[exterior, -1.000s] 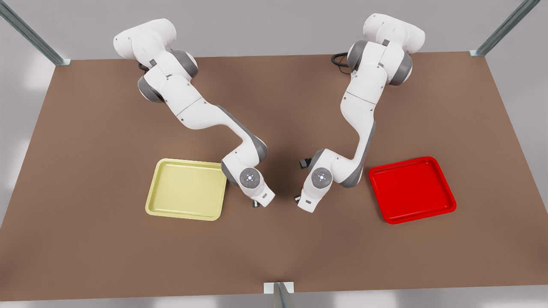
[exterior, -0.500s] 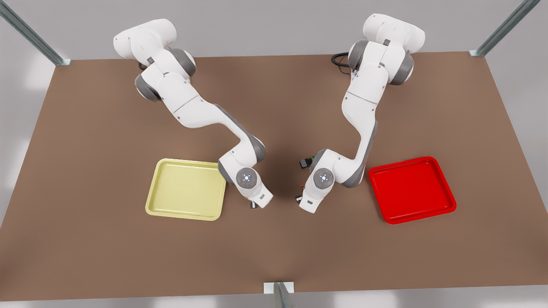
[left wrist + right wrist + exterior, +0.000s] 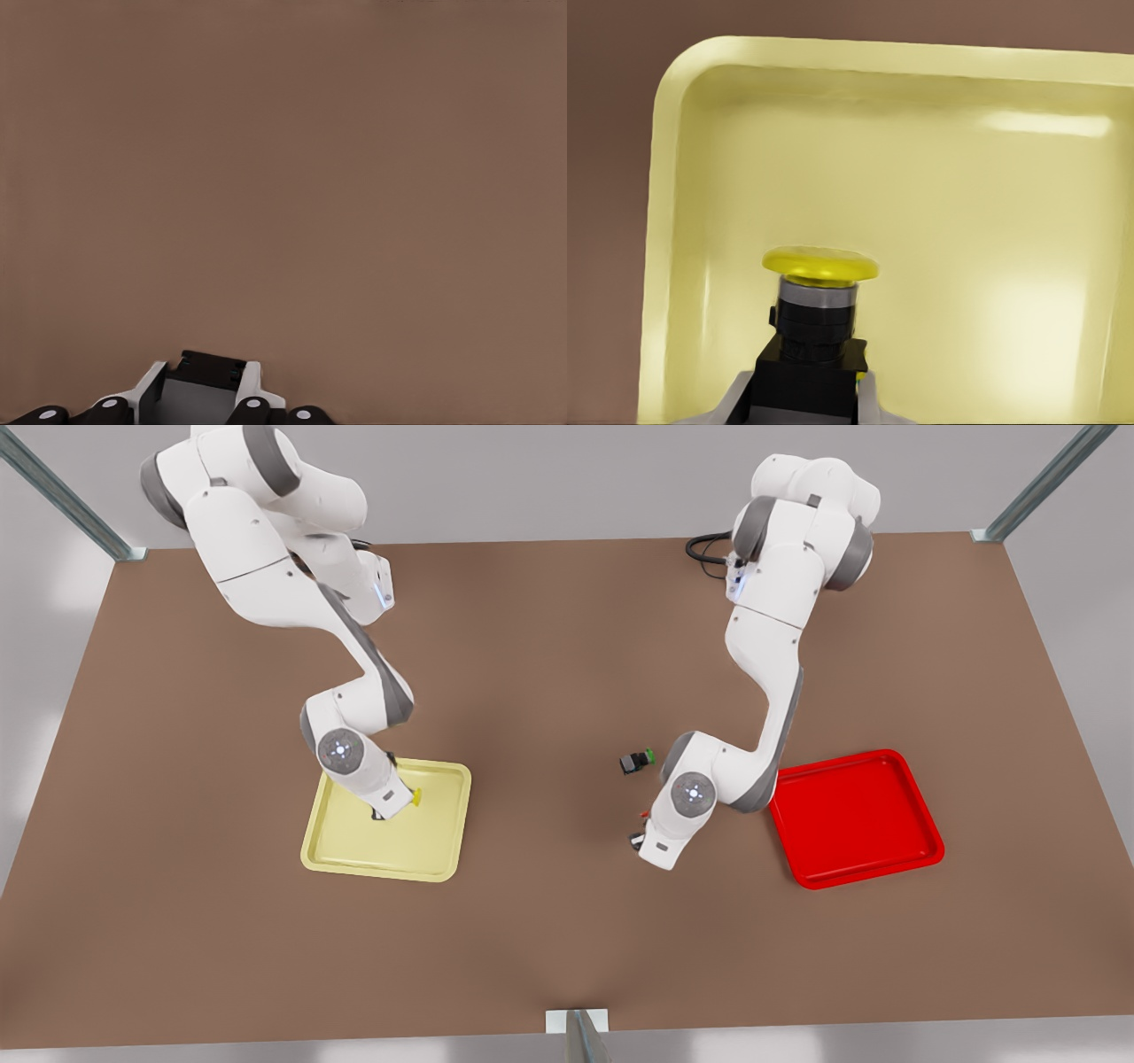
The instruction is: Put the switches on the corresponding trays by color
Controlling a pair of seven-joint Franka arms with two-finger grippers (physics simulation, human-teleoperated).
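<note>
You are looking at a plain brown surface [image 3: 549, 921]. Metal frame posts [image 3: 1045, 483] are rising from its far corners, and a black cable [image 3: 704, 545] is lying along its far edge.

light: soft, even, overhead | shadows: faint, diffuse under arms on table [image 3: 567, 921] | glare: pale highlights on yellow tray [image 3: 1045, 124] floor | focus: sharp
</note>
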